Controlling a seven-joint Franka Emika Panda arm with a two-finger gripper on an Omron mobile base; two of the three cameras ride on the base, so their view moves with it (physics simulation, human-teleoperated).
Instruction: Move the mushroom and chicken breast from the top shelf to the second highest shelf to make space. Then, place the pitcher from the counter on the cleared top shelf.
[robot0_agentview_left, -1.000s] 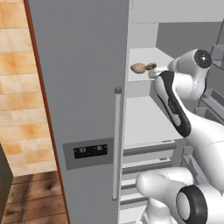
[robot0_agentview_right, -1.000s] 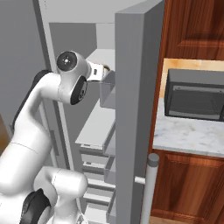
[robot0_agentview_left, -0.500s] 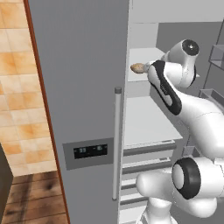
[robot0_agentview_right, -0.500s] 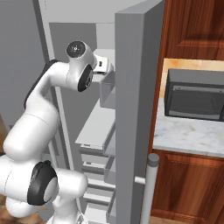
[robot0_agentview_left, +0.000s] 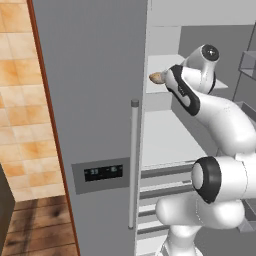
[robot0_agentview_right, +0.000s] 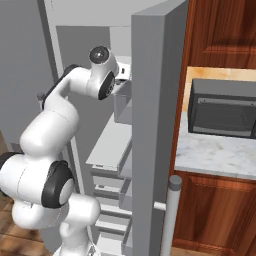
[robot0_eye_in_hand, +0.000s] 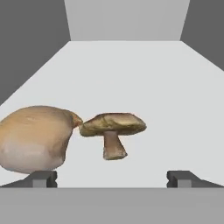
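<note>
In the hand view the small brown mushroom (robot0_eye_in_hand: 113, 129) stands upright on the white top shelf (robot0_eye_in_hand: 144, 78), straight ahead of my gripper (robot0_eye_in_hand: 112, 179). The tan chicken breast (robot0_eye_in_hand: 35, 140) lies to its left, its tip touching the mushroom's cap. My gripper is open, its fingertips (robot0_eye_in_hand: 43, 178) wide apart and just short of both, with nothing between them. In the left base view the chicken breast (robot0_agentview_left: 156, 77) peeks out beside my forearm at the top shelf (robot0_agentview_left: 160, 65). The second highest shelf (robot0_agentview_left: 160, 135) lies bare below it. The pitcher is out of view.
The closed grey fridge door with its display panel (robot0_agentview_left: 102, 172) and bar handle (robot0_agentview_left: 133, 160) stands on the left. The open fridge door (robot0_agentview_right: 155, 150) stands close on the right, with door bins (robot0_agentview_left: 247, 65). A microwave (robot0_agentview_right: 222, 107) sits on the marble counter (robot0_agentview_right: 215, 152).
My arm has lifted and reached further into the fridge at top-shelf height, and now covers the mushroom in the left base view. The jaws stay open.
</note>
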